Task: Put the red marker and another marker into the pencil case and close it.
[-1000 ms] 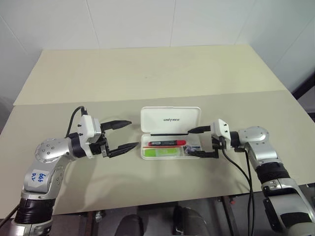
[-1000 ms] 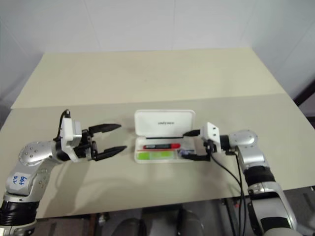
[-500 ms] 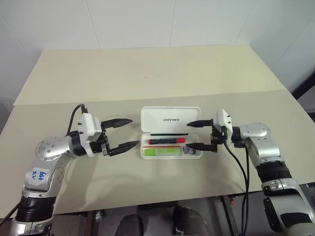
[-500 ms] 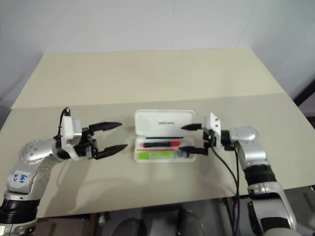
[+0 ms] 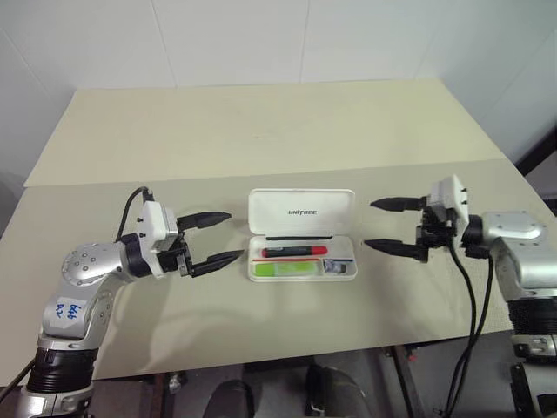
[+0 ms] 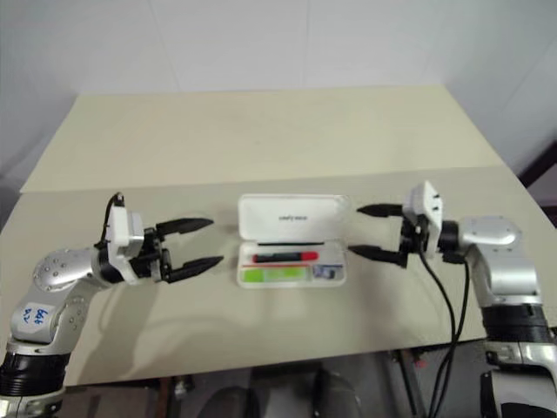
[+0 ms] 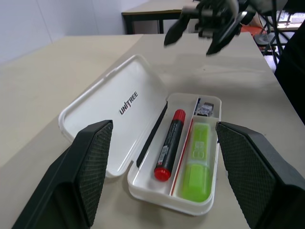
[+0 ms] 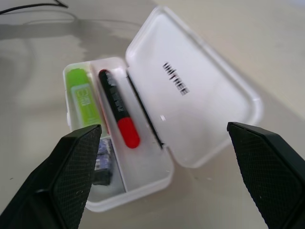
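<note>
Markers first: both lie inside the pencil case (image 5: 302, 259), which sits open near the front edge of the table (image 5: 261, 131), between the two arms. The green highlighter (image 5: 290, 271) lies in the front slot of the tray, nearest the robot, and the red marker (image 5: 295, 252) lies in the slot just behind it, parallel to it. A small dark clip-like bit (image 5: 333, 267) sits in the little compartment at the tray's right end. Behind the tray, the lid (image 5: 302, 211) with its dark lettering is folded back, apparently flat on the table.

To either side, the left gripper (image 5: 217, 237) hangs just off the case's left end with its fingers spread and nothing between them. The right gripper (image 5: 380, 225) is a little further off the right end, fingers spread wide as well and empty. Neither touches the case.

Judging from this, the loading part looks done and the closing step is what is in hand. The next move calls for one gripper to get behind or under the lid's far edge and swing it forward over the tray, then press it down until it latches. The other gripper may need to steady the tray so that the light case does not slide toward the table's edge.
</note>
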Motion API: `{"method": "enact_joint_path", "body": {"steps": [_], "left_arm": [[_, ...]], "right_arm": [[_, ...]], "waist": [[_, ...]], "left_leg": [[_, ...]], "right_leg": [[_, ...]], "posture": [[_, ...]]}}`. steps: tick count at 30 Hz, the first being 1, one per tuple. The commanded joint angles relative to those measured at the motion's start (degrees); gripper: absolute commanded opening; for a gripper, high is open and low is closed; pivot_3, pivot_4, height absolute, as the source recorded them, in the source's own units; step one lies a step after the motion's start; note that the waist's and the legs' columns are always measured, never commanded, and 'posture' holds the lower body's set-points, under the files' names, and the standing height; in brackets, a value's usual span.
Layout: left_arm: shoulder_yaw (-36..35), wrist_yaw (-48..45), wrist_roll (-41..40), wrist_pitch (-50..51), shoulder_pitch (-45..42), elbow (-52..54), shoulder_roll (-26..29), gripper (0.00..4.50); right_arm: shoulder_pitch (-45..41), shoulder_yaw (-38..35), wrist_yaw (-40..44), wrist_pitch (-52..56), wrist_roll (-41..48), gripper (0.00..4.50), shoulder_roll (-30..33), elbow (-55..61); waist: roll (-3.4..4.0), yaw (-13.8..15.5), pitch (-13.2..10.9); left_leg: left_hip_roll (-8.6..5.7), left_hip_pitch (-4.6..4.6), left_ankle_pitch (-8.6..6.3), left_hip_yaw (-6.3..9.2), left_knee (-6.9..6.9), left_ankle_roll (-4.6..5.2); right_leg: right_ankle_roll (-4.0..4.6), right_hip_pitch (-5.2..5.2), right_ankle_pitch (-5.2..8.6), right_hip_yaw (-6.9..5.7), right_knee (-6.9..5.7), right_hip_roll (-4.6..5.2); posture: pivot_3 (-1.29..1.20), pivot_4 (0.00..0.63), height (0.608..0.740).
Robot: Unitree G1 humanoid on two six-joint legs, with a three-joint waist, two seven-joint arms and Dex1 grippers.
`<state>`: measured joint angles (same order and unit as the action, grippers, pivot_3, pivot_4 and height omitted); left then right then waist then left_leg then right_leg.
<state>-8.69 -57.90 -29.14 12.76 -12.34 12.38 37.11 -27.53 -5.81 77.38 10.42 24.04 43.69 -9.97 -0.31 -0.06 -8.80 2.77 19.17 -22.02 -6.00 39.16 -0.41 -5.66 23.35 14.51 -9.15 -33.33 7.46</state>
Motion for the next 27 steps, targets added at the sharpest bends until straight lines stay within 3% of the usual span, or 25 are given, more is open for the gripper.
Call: {"method": "enact_joint_path", "body": {"steps": [1,6,9,18,27], "left_arm": [[-1.32,-1.25,-0.08,-2.16,-0.57,-1.74,0.72,3.69],[-0.82,-2.79,0.55,-3.99,-2.77,-6.50,0.42,3.69],[-0.59,-3.70,0.70,-5.08,-3.82,-8.88,0.15,3.09],[-0.07,-5.48,1.52,-7.72,-5.83,-13.59,-0.33,0.03],[1.40,-0.76,4.62,-8.97,-8.92,-18.14,-4.78,0.03]], "right_arm": [[2.34,-3.18,1.06,-0.19,1.67,4.45,3.13,3.40],[5.24,-4.22,4.41,-0.60,3.03,4.45,6.29,5.16],[5.62,-4.03,4.52,0.43,3.76,4.50,6.99,5.80],[5.12,-3.52,4.44,1.14,6.29,4.50,5.51,7.08],[3.39,-3.88,4.88,-2.36,5.90,4.50,4.84,1.47]], "waist": [[-0.02,0.02,0.01],[-0.03,0.14,0.01],[-0.03,0.10,0.02],[-0.05,0.22,0.02],[-0.10,0.08,0.05]], "left_leg": [[0.00,0.00,0.00,0.00,0.00,0.00],[0.00,0.00,0.00,-0.04,0.02,0.00],[0.00,0.00,0.00,-0.03,0.02,0.00],[-0.01,0.00,0.00,-0.04,0.02,0.00],[-0.01,0.00,0.00,-0.05,0.05,0.00]], "right_leg": [[0.00,0.00,0.00,0.00,0.00,0.00],[0.00,0.00,0.00,0.01,0.01,0.01],[0.00,-0.01,0.00,-0.01,0.01,0.01],[0.00,-0.01,0.00,-0.02,0.01,0.02],[0.00,-0.02,0.00,-0.03,0.00,0.00]], "posture": [[0.00,0.150,0.740],[0.00,0.150,0.740],[0.00,0.150,0.740],[0.00,0.150,0.740],[0.00,0.150,0.740]]}}
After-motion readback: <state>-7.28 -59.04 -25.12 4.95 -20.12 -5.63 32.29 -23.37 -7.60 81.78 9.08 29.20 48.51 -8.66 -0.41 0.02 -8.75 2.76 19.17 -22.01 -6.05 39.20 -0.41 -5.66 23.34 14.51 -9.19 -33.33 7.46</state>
